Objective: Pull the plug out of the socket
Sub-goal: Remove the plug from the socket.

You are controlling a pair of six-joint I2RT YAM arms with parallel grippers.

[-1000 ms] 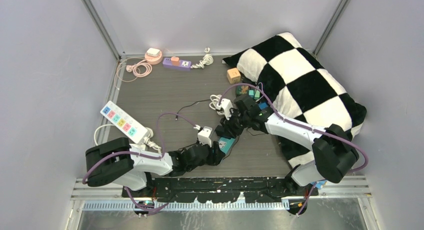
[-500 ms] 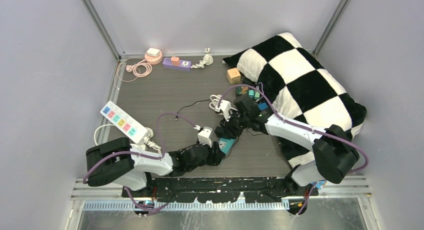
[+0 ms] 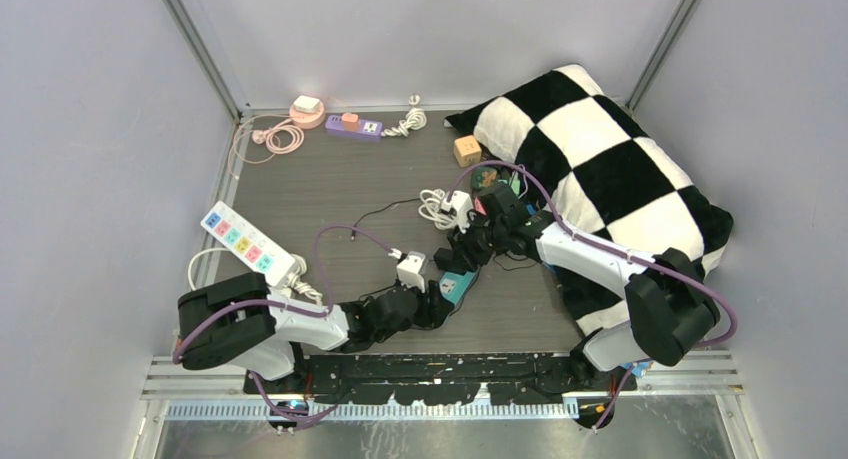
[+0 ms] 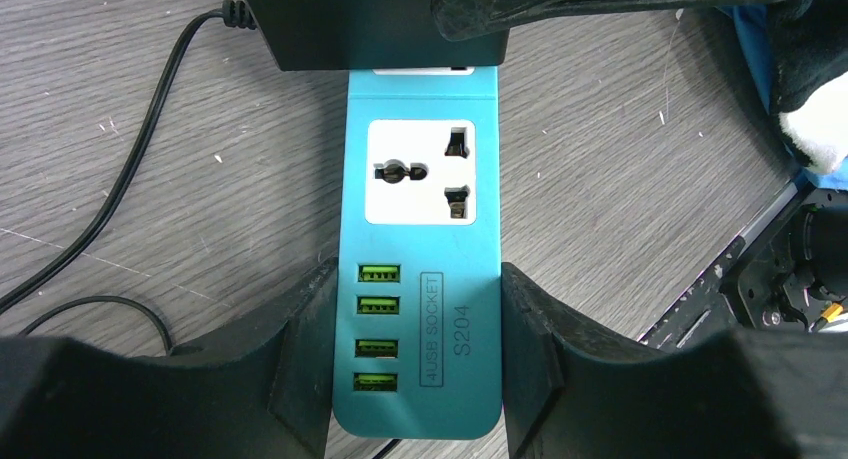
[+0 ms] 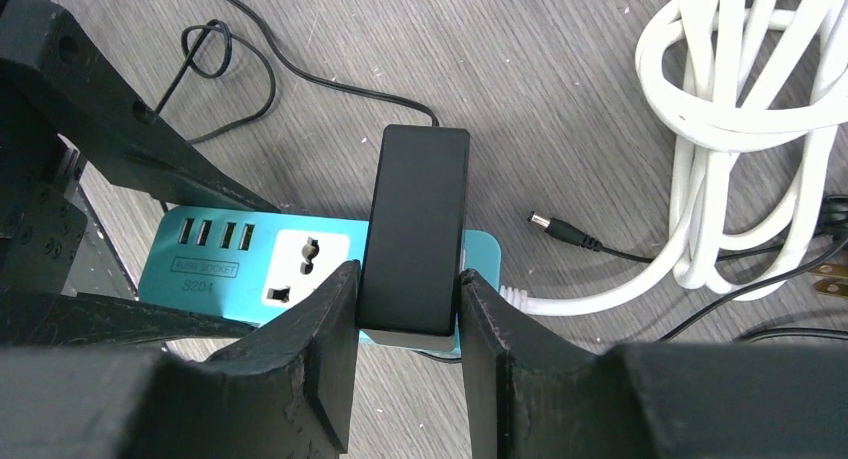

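A teal socket strip (image 4: 420,249) with a white outlet and several green USB ports lies on the grey wood table. My left gripper (image 4: 418,284) is shut on its USB end, one finger on each side. A black plug block (image 5: 415,234) sits over the strip's far outlet, and my right gripper (image 5: 408,281) is shut on its sides. A strip of white outlet plate shows under the block in the left wrist view. I cannot tell whether its pins are still in. In the top view the strip (image 3: 457,285), block (image 3: 443,258), left gripper (image 3: 432,307) and right gripper (image 3: 455,254) meet near the table's front centre.
A coiled white cable (image 5: 740,109) and a loose black barrel jack (image 5: 555,229) lie beside the strip. A white power strip (image 3: 240,241) lies at left, a purple one (image 3: 353,126) at the back, and a checkered pillow (image 3: 610,169) at right.
My right arm has barely moved with the black plug block in its grip. The left gripper and teal strip have stayed in place.
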